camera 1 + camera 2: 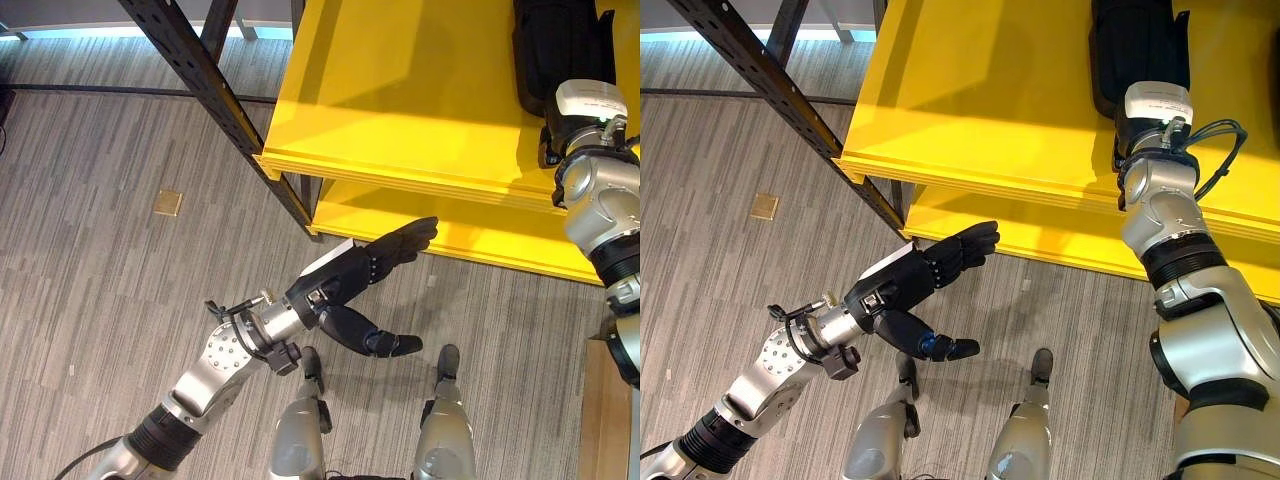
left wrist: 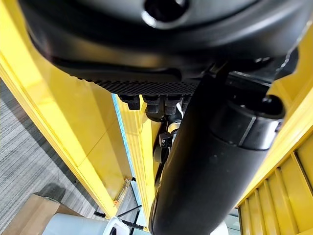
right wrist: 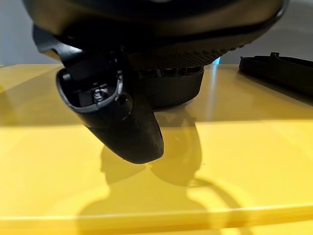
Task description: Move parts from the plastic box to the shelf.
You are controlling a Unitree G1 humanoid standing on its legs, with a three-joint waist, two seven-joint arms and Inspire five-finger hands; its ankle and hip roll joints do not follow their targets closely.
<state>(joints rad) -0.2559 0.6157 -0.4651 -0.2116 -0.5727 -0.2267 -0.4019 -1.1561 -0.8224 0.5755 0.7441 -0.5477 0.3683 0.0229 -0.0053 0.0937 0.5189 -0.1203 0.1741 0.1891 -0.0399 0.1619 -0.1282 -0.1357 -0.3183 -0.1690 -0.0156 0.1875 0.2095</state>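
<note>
My right hand (image 1: pixel 1137 50) reaches over the upper yellow shelf (image 1: pixel 400 90), hovering just above its surface with relaxed fingers and a free thumb (image 3: pixel 115 115); nothing is held. A flat black part (image 3: pixel 276 68) lies on that shelf beside the hand. My left hand (image 1: pixel 350 280) is low in front of the lower yellow shelf (image 1: pixel 480 235), open, with straight fingers pointing at its front edge and holding nothing.
A black perforated upright (image 1: pixel 220 90) of the rack slants down at the shelves' left corner. A small brass plate (image 1: pixel 168 203) is set in the grey floor. A tan board edge (image 1: pixel 603 400) shows at the lower right.
</note>
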